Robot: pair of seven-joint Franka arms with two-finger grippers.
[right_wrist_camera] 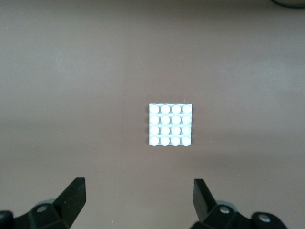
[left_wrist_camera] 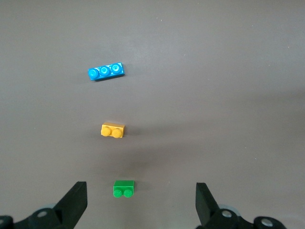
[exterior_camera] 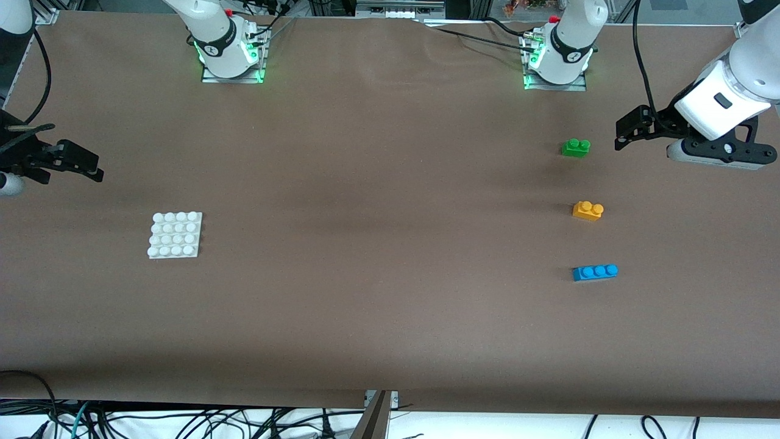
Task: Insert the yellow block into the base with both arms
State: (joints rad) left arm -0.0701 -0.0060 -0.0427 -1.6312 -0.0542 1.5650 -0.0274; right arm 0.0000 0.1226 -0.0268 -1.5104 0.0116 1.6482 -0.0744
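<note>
The yellow block (exterior_camera: 588, 210) lies on the brown table toward the left arm's end, studs up, between a green brick and a blue brick. It also shows in the left wrist view (left_wrist_camera: 113, 130). The white studded base (exterior_camera: 175, 235) lies flat toward the right arm's end and shows in the right wrist view (right_wrist_camera: 170, 124). My left gripper (exterior_camera: 623, 131) hangs open in the air beside the green brick, holding nothing (left_wrist_camera: 140, 187). My right gripper (exterior_camera: 85, 164) hangs open at the right arm's end of the table, apart from the base, with nothing between its fingers (right_wrist_camera: 138, 183).
A green two-stud brick (exterior_camera: 576, 147) lies farther from the front camera than the yellow block, and a blue three-stud brick (exterior_camera: 595, 272) lies nearer. Both arm bases (exterior_camera: 228, 55) stand along the table's back edge. Cables hang below the front edge.
</note>
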